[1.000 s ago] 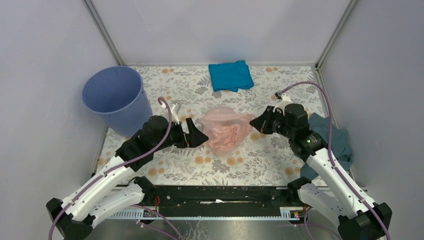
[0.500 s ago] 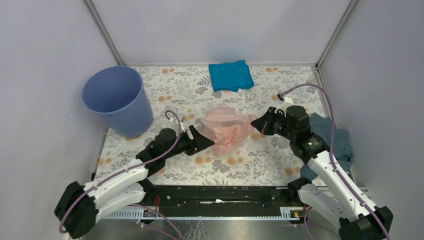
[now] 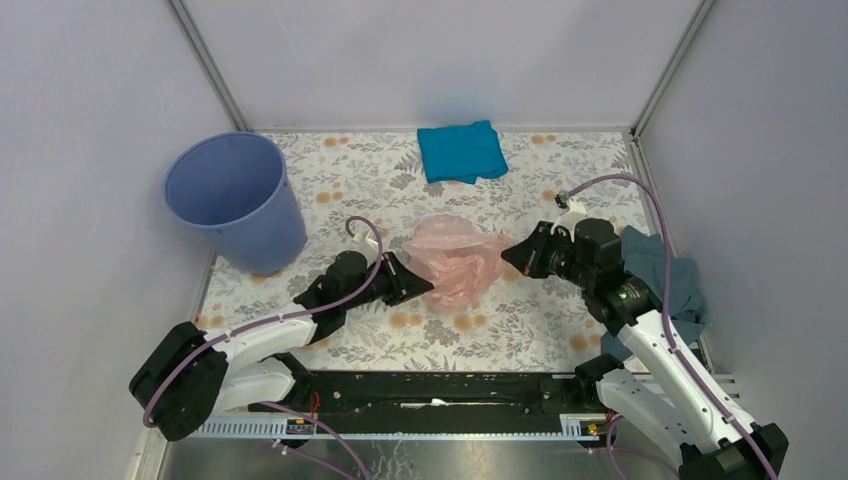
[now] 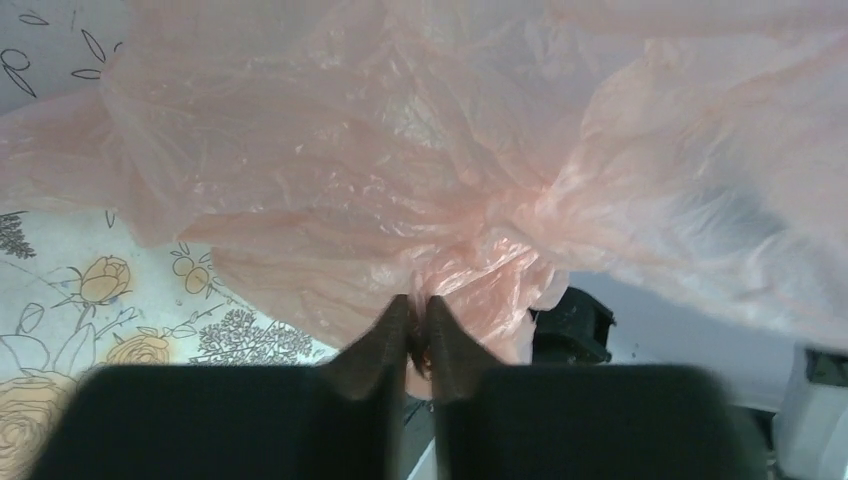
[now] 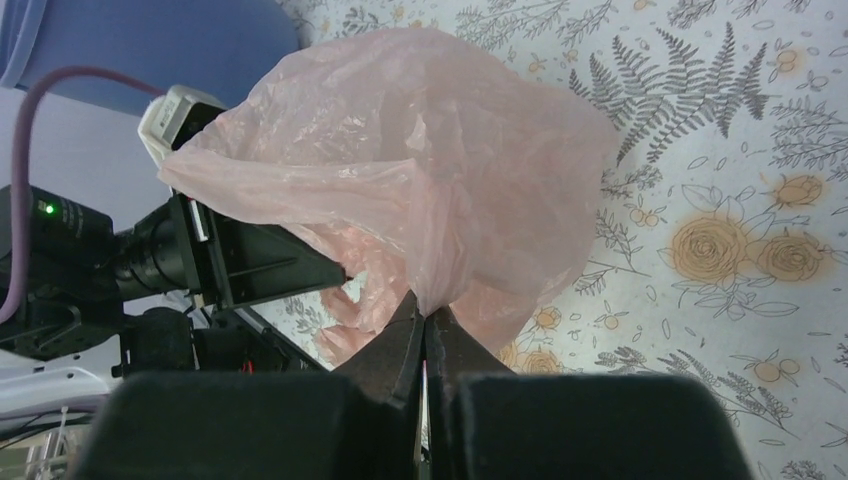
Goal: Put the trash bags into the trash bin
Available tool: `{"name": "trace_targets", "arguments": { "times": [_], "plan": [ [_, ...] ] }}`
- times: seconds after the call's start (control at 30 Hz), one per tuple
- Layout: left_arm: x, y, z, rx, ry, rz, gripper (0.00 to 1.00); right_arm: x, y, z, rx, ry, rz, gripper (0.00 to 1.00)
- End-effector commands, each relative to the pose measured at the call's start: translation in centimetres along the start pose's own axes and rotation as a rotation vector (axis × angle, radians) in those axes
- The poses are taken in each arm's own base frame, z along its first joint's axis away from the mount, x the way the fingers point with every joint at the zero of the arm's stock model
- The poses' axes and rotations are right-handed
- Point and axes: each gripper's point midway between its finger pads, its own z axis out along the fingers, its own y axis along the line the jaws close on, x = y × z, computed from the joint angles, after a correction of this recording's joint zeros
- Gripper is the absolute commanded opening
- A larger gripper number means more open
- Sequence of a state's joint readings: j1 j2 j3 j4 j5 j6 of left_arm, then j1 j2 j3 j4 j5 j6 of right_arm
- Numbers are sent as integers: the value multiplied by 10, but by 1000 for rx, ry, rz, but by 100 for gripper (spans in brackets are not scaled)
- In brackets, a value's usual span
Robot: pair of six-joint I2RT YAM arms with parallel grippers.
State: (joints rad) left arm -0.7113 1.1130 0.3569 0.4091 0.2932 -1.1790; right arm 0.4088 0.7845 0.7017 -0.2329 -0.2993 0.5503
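Note:
The trash bag [image 3: 455,255], a wrinkled pale-pink film, hangs bunched between my two grippers over the middle of the floral table. My left gripper [image 3: 425,287] reaches in low from the left. Its jaws [image 4: 418,303] stand almost together, with a gathered wad of the bag [image 4: 400,180] pinched between them. My right gripper [image 3: 508,255] holds the bag's right side, shut [image 5: 425,312] on a drawn-up point of the film [image 5: 430,170]. The trash bin [image 3: 235,195], a lavender-blue bucket, stands upright at the far left, apart from both grippers.
A bright blue folded cloth [image 3: 460,150] lies at the back centre. A grey-blue cloth [image 3: 670,280] is heaped at the right edge, beside my right arm. Grey walls close in the table on three sides. The bin [image 5: 150,40] shows behind the bag in the right wrist view.
My left arm dropped low and stretched right to the bag, and its jaws went from wide open to closed on the film. The right gripper kept its hold, shifting slightly.

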Motion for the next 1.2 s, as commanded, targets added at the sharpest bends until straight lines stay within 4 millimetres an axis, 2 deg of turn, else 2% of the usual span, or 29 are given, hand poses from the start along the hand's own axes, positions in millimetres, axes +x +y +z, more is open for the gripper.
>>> {"name": "trace_targets", "arguments": {
  "times": [0.0, 0.1, 0.23, 0.3, 0.37, 0.4, 0.47, 0.57, 0.67, 0.77, 0.87, 1.0, 1.17],
  "plan": [
    [-22, -16, 6, -8, -56, 91, 3, 3, 10, -2, -56, 11, -2, 4],
    [-32, -11, -1, -90, -91, 148, 0, 11, 13, -2, -89, 43, 2, 9],
    [-54, -13, -33, -207, -189, 250, 0, 34, 14, 1, -143, 139, 5, 19],
    [-59, -12, -49, -261, -200, 308, 0, 45, 13, 1, -167, 184, -16, 30],
    [-57, -12, -62, -297, -163, 373, 0, 52, 10, 1, -179, 197, -42, 50],
    [-54, -13, -67, -304, -133, 404, 0, 54, 8, 0, -173, 192, -39, 56],
    [-48, -16, -74, -306, -81, 455, 0, 54, 7, -4, -165, 175, -35, 65],
    [-44, -24, -83, -296, -35, 528, 0, 47, 8, -14, -141, 132, -20, 73],
    [-48, -33, -92, -304, -37, 569, 0, 42, -5, -21, -48, 84, 4, 74],
    [-53, -37, -103, -321, -71, 567, 0, 42, -2, -24, -65, 45, 44, 74],
    [-49, -45, -106, -263, -92, 546, 0, 48, 4, -18, -131, 38, 109, 67],
    [-44, -51, -103, -197, -101, 511, 0, 75, 3, -8, -193, 154, 131, 68],
    [-45, -44, -98, -219, -100, 499, 0, 113, -4, -3, -253, 291, 141, 69]
  ]
}}
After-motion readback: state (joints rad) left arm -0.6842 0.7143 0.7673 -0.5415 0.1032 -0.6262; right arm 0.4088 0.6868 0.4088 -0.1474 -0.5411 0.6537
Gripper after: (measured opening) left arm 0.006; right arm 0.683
